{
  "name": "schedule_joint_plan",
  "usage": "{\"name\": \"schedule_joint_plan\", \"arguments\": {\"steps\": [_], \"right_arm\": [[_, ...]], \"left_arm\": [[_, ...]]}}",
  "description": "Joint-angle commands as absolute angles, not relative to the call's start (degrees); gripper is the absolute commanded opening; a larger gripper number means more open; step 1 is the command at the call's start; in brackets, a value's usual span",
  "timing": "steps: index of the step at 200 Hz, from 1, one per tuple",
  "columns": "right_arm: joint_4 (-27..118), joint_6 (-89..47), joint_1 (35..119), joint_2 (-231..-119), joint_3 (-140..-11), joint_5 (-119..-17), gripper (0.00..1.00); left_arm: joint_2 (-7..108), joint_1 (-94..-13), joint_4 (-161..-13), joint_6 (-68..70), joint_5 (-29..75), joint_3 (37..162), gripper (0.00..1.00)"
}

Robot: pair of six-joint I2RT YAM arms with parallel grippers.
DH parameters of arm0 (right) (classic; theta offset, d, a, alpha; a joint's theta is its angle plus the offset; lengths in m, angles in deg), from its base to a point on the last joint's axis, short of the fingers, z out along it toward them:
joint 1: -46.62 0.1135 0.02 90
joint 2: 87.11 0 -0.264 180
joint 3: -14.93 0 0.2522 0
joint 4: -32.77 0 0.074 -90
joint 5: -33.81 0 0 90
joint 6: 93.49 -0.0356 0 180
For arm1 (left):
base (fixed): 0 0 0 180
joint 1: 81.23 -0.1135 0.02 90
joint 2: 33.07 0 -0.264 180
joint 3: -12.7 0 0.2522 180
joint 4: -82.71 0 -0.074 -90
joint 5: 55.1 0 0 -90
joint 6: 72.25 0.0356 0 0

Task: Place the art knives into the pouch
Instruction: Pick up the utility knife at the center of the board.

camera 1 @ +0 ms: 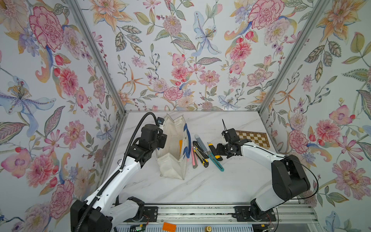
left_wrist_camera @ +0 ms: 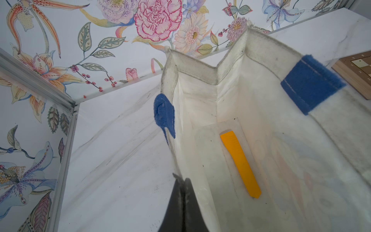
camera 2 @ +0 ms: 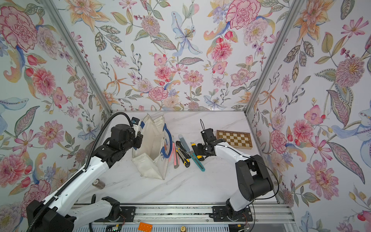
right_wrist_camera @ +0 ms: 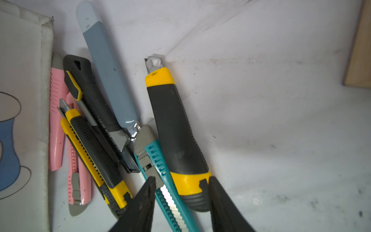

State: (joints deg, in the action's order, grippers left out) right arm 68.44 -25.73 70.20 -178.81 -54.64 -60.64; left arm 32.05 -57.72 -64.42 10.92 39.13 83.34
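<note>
The left arm reaches forward from the near-left corner of the table [camera 1: 200, 188], its wrist bent over the left wall of the pouch [camera 1: 172, 166]. The left gripper [left_wrist_camera: 181, 178] has its fingers pressed together on that wall's rim, pinching the canvas. The right arm rises from the near edge, folds at a raised elbow by the right edge, and runs its forearm low and leftward to the row of knives [camera 1: 200, 152]. The right gripper [right_wrist_camera: 181, 178] is a little above the table with its fingers apart, straddling the butt of the black-and-yellow art knife [right_wrist_camera: 174, 124] and the teal knife [right_wrist_camera: 155, 158] beside it.

In both top views the left fingers are hidden behind the wrist, and the right gripper covers part of the art knife. In the right wrist view one finger overlaps the knife's butt; whether either finger touches it cannot be told. The teal knife runs out of frame between the fingers. The left wrist view cuts the pouch off; a yellow knife [left_wrist_camera: 240, 162] lies on its bottom.

The art knife lies flat on the table, outside the pouch, on the side of the row away from it. Its long axis runs nearly from far edge to near edge, slanting slightly, blade tip toward the far edge.
</note>
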Motion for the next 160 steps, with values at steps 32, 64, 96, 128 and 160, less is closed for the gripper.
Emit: {"name": "schedule_joint_plan", "arguments": {"steps": [32, 64, 96, 128, 160], "right_arm": [[71.4, -23.7, 72.5, -183.7, -57.2, -56.1, 0.46], [71.6, -23.8, 73.3, -185.4, -58.3, -54.5, 0.48], [72.1, -23.8, 73.8, -186.9, -59.4, -53.5, 0.50], [72.5, -24.4, 73.9, -188.0, -60.0, -52.5, 0.58], [72.4, -24.7, 73.9, -189.1, -60.7, -52.4, 0.57]], "left_arm": [[30.5, -58.2, -65.8, 10.3, 35.6, 81.8, 0.00], [29.9, -58.2, -66.2, 10.6, 35.6, 81.0, 0.00], [30.1, -58.2, -66.0, 10.8, 35.6, 80.8, 0.00], [30.3, -58.3, -66.2, 10.8, 35.6, 80.5, 0.00], [29.9, -58.3, -66.6, 10.5, 35.1, 80.0, 0.00]]}}
